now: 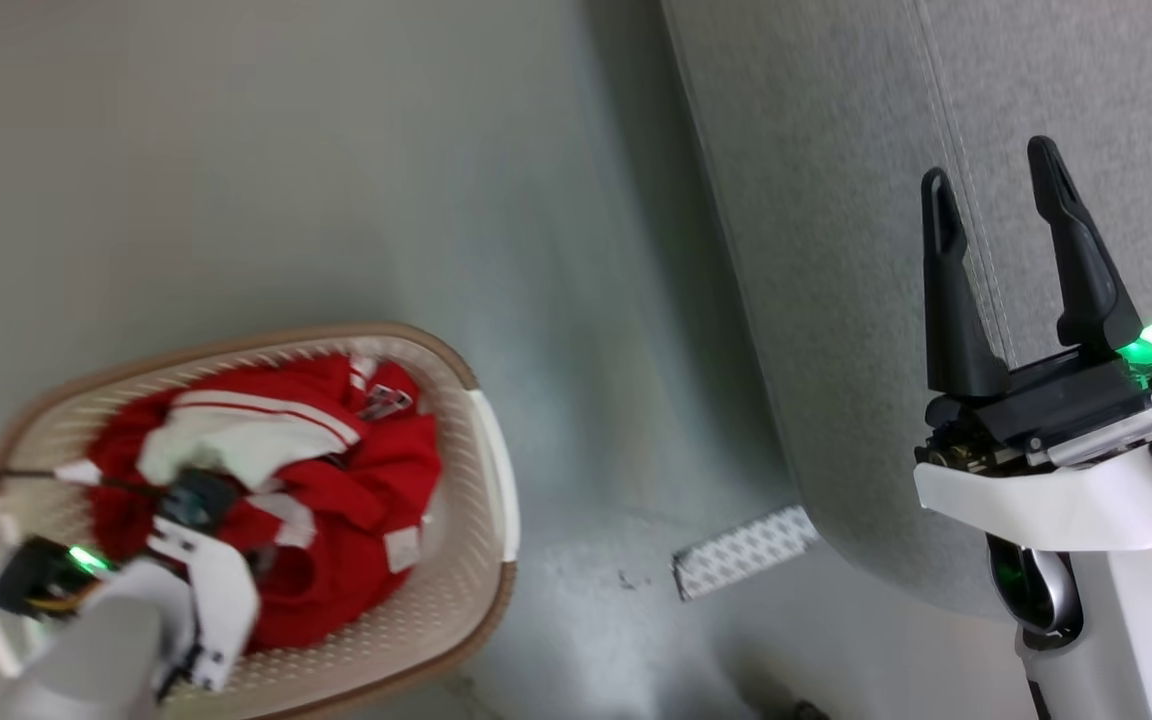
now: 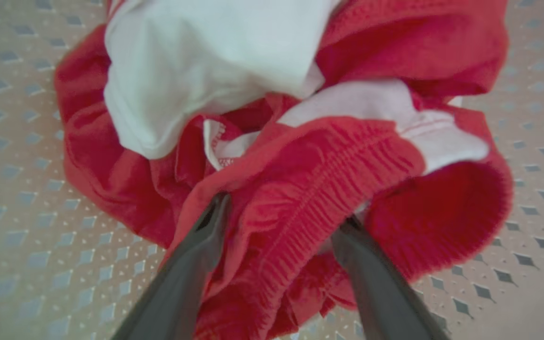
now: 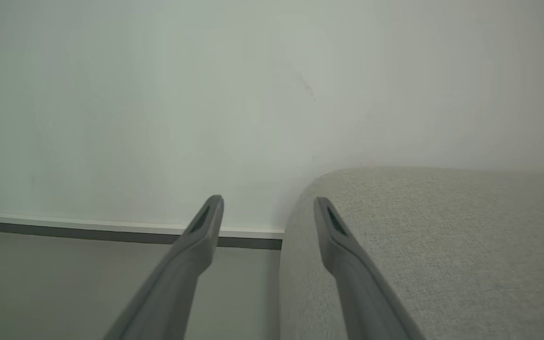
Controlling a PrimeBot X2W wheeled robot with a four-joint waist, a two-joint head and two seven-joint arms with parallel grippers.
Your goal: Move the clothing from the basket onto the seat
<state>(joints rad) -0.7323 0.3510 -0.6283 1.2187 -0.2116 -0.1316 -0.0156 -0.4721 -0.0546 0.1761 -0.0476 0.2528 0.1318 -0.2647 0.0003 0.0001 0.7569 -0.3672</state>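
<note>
- Two grippers stand in very different places. Your left gripper is down inside the basket, and your right gripper is well apart from the basket, over the seat.
- Your left gripper's fingers are spread wide, with their tips sunk into the clothing. They straddle a gathered elastic band of red cloth. Fabric bulges between them, but they do not look pressed onto it, so I judge that nothing is gripped yet.
- All the clothing lies in one crumpled heap in the middle of the basket, red with white panels. The basket's perforated floor shows around it. None of it is on the seat.
- The relation that counts is that the cloth sits directly between and under the left fingers. The elastic band runs up along the gap rather than across it. Closing from here should pinch the band across its width, which I judge a sound hold.
- Your right gripper is open about as wide and holds nothing. The left arm is plainly the nearer one to the basket, so this pick belongs to it.
- The seat lies to your right of the basket, with a strip of bare floor between them, so the carry goes that way.
- Be careful when you lift: the heap looks tangled, so more than one piece may rise and drag on the basket's rim.
</note>
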